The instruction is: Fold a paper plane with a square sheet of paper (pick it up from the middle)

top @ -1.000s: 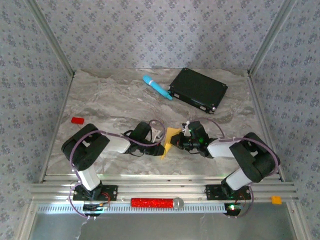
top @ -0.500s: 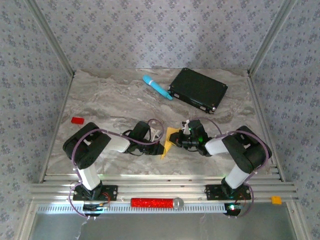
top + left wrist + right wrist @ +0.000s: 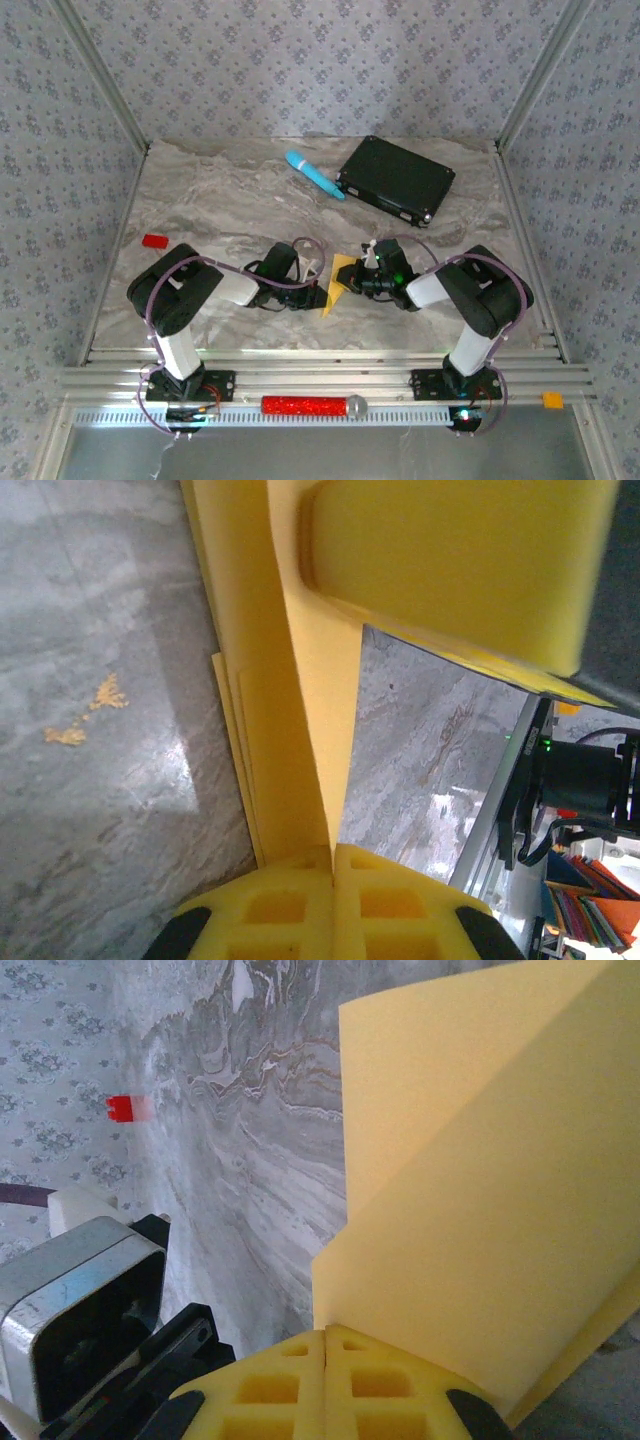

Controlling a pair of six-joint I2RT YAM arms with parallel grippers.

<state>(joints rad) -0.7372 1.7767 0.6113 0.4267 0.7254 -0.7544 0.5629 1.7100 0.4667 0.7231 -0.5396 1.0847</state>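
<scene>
Folded square sheet of paper (image 3: 337, 283) sat between my arms near the table's (image 3: 220, 200) front edge, long axis running near-to-far, sharp tip toward the bases. Left gripper (image 3: 333, 858) and right gripper (image 3: 326, 1340) both pinched it tight.

The right end effector (image 3: 327, 1342) sits at the bottom edge, its two yellow foam pads (image 3: 270, 1385) pressed together along a thin seam, pinching the paper (image 3: 480, 1210). The yellow-orange sheet rises from the pads and spreads across the right side, with a diagonal fold running up toward its top right. Behind it lies the grey veined tabletop (image 3: 250, 1160). A small red block (image 3: 120, 1109) sits far off at upper left, blurred. At lower left is a grey and black part of the left arm (image 3: 80, 1310).
</scene>
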